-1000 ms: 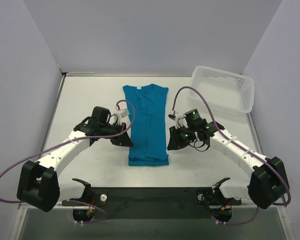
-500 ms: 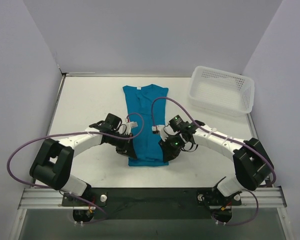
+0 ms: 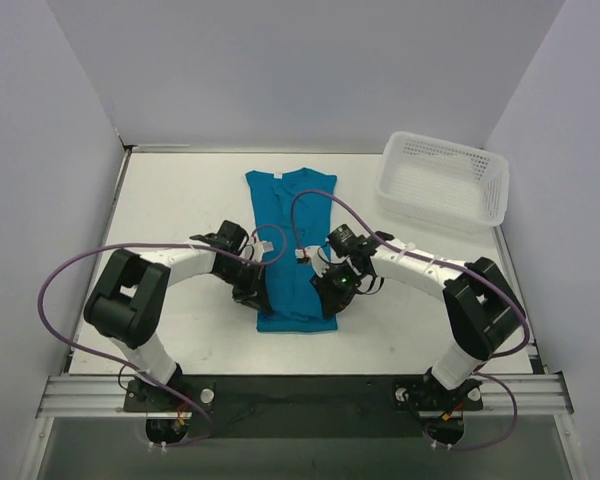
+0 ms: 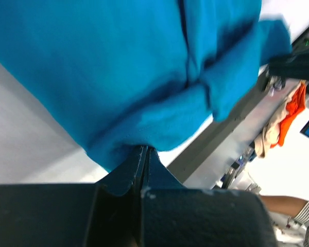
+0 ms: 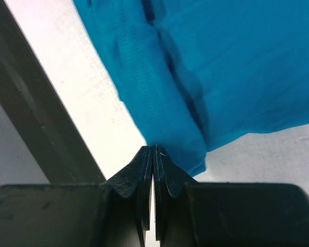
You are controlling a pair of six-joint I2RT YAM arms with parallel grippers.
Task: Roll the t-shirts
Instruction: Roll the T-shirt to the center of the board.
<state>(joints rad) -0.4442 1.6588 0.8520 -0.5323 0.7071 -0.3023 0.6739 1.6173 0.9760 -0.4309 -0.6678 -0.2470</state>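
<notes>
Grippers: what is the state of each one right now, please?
Left gripper: shut, pinching the t-shirt at its near hem.
Right gripper: shut, also on the t-shirt's near hem, it seems.

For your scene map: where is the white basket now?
Top view: white mesh basket at the table's far right corner, right of the teal t-shirt.

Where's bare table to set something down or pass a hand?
Free: far-left table between wall and t-shirt; narrower gap between t-shirt and white basket. Crowded: the hem, where left gripper and right gripper pinch it.
</notes>
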